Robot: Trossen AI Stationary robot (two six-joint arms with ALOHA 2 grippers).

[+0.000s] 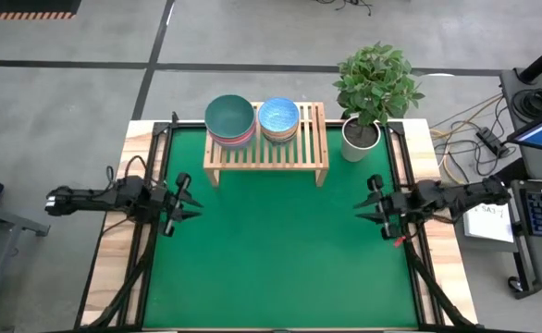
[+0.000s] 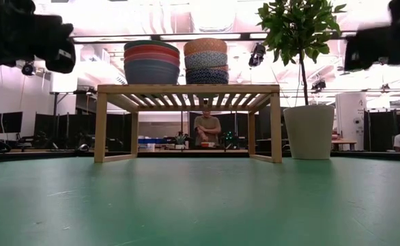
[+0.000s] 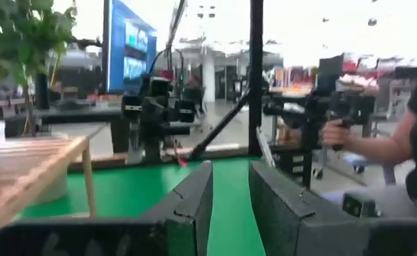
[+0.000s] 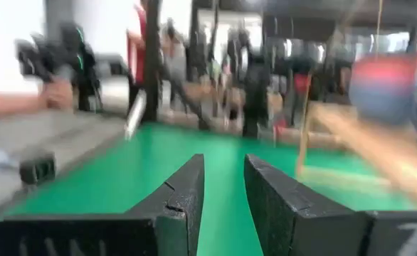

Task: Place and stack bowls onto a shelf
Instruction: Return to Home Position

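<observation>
The light-wood shelf (image 1: 266, 148) stands on its short legs at the far middle of the green mat. Two stacks of bowls rest on its slatted top: a left stack topped by the dark teal bowl (image 1: 229, 116) and a right stack topped by a light blue bowl (image 1: 278, 116). The low view shows the left stack (image 2: 151, 63) and the right stack (image 2: 205, 61) side by side. My left gripper (image 1: 190, 203) hovers open at the mat's left edge, and my right gripper (image 1: 363, 205) hovers open at its right edge. Both hold nothing, as the left wrist view (image 3: 230, 199) and right wrist view (image 4: 223, 195) confirm.
A white plant pot (image 1: 360, 139) with a leafy plant stands right of the shelf. The green mat (image 1: 280, 250) lies bare between the arms. People show in the room beyond the table; one holds a hand-held device (image 3: 329, 107).
</observation>
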